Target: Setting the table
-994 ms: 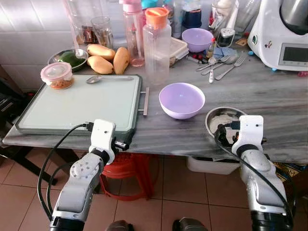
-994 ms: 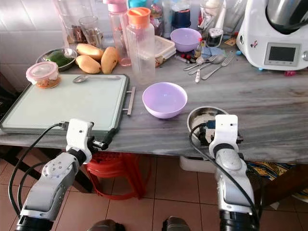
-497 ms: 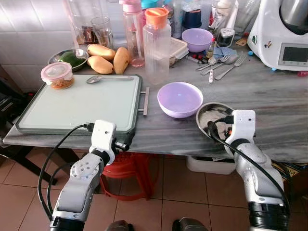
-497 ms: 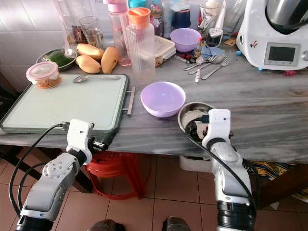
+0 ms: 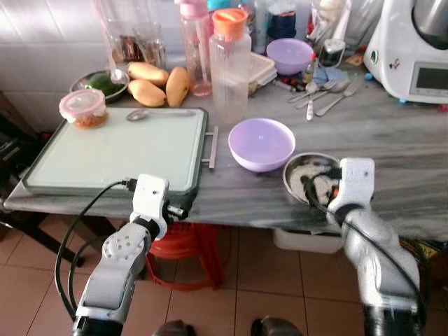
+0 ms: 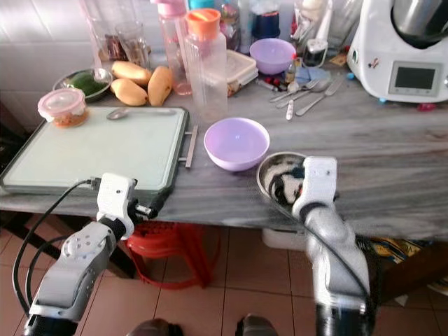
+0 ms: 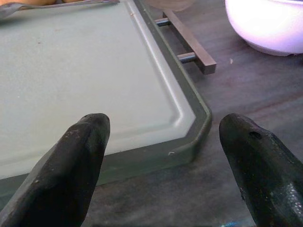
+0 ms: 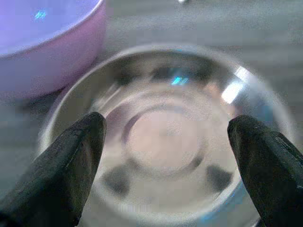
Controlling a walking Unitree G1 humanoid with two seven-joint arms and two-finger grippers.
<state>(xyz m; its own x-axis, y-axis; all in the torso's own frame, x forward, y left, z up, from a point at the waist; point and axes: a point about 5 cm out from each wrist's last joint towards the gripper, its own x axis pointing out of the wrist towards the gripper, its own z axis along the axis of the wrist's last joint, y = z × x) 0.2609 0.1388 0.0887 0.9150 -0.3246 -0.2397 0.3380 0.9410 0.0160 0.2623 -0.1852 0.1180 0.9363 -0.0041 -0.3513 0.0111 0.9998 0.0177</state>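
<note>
Steel bowl (image 5: 310, 176): sitting near the front edge of the counter, just right of the lilac bowl (image 5: 262, 144); the two are lying close, and whether they are touching cannot be told.
Right gripper (image 8: 170, 156): hovering right over the steel bowl, fingers spread wide so that the shiny round basin is showing between them; nothing is being held.
Left gripper (image 7: 163, 156): hanging at the counter's front edge by the near right corner of the tray (image 5: 112, 150), fingers spread wide and holding nothing.
Counter (image 5: 392, 140): grey veined stone, running across the room's tiled wall; reddish floor tiles are showing below, with a red stool (image 5: 183, 245) under the edge.
Tray: pale green, flat, with a darker raised rim and a metal bar handle on its right side; a spoon (image 5: 143, 114) is lying at its far edge and a lidded tub (image 5: 82, 108) is standing at its far left corner.
Back row: mangoes (image 5: 157, 87) lying beside a dish of greens, a clear bottle with an orange cap (image 5: 229, 63) standing behind the lilac bowl, a second lilac bowl (image 5: 292, 56) further back, and forks and spoons (image 5: 322, 91) lying loose near a white appliance (image 5: 413, 45).
Textures: the steel bowl is gleaming with blurred reflections; the lilac bowl is looking smooth and matte.
</note>
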